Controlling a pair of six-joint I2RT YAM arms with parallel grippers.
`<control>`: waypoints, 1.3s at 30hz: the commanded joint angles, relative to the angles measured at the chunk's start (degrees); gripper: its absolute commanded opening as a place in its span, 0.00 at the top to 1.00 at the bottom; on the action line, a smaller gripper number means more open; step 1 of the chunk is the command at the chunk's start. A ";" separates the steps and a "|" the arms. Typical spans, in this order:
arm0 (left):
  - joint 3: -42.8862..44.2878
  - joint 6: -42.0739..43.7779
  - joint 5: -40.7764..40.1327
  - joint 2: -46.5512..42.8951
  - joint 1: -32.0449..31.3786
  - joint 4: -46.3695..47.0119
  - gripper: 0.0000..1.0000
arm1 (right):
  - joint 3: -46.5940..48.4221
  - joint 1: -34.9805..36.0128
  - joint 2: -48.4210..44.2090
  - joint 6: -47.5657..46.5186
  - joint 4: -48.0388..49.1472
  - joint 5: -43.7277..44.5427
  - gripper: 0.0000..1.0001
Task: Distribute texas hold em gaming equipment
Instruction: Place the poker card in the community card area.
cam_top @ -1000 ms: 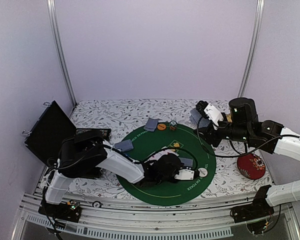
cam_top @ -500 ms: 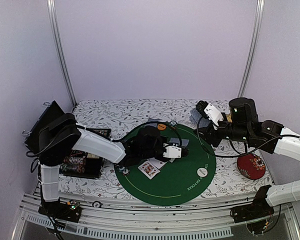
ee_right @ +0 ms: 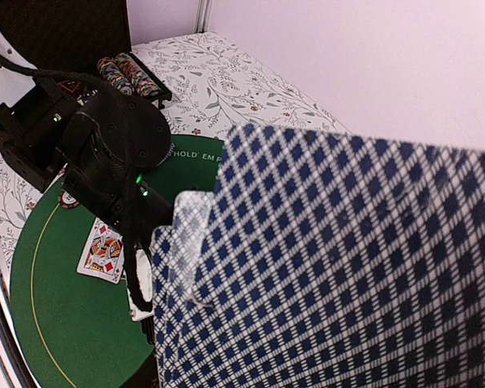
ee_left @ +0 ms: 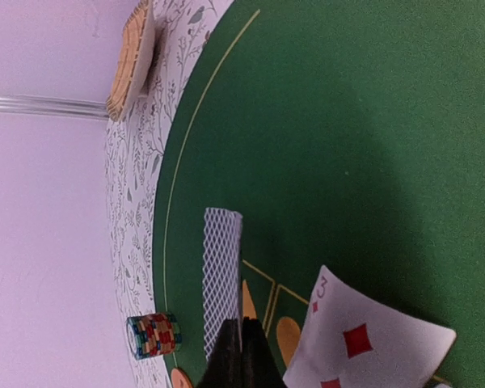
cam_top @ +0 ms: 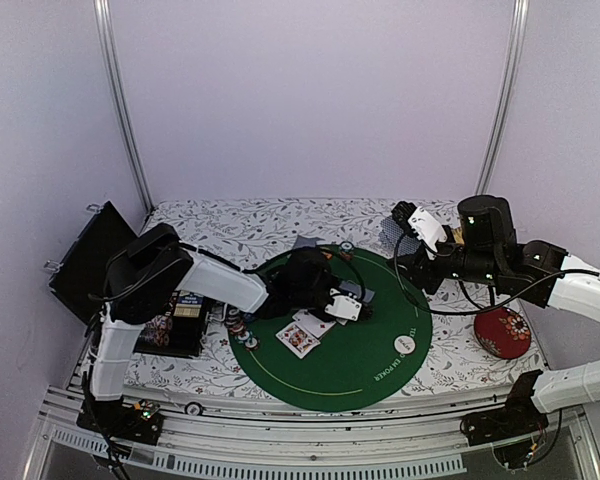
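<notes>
"Two face-up cards [cam_top: 302, 335] lay on the near-left part of the green mat [cam_top: 360, 380]. Where was the one that mattered?"

"A face-down card [ee_left: 222, 279] was held in the tips of the left jaws. In the left wrist view its long axis ran straight away from those tips. Its near short end was between them."

"And those jaws?"

"They were pressed together, holding the face-down card. One face-up card, a three of diamonds [ee_left: 364, 339], lay on their other side. A chip stack [ee_left: 153, 335] stood beyond the face-down card, at the mat's rim."

"Where were the rest of the cards?"

"The deck [ee_right: 331, 267] was held in the air over the far right rim of the mat. The right jaws stood part-way apart and clamped on it. It was well apart from the left jaws, across the mat."

"Which arm held the face-down card?"

"The left arm [cam_top: 220, 285], clearly. I judged that a release of the card would need its jaws to part."

"What lay further out?"

"A white button disc [cam_top: 405, 343] lay on the mat's near right. A red dish [cam_top: 502, 332] sat on the counter [cam_top: 230, 225] past the mat's right edge."
</notes>
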 commanded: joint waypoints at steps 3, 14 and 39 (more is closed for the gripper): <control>4.41 4.60 0.38 3.68 2.03 -4.89 1.00 | 1.02 -0.28 -1.14 0.46 0.68 -0.07 0.56; 3.25 6.86 -2.02 4.29 2.08 -2.26 0.99 | 1.13 -0.27 -1.10 0.50 0.54 -0.16 0.56; -13.73 2.99 -7.02 -12.53 0.34 19.16 0.55 | 2.29 -0.25 0.63 -0.03 0.64 -0.36 0.56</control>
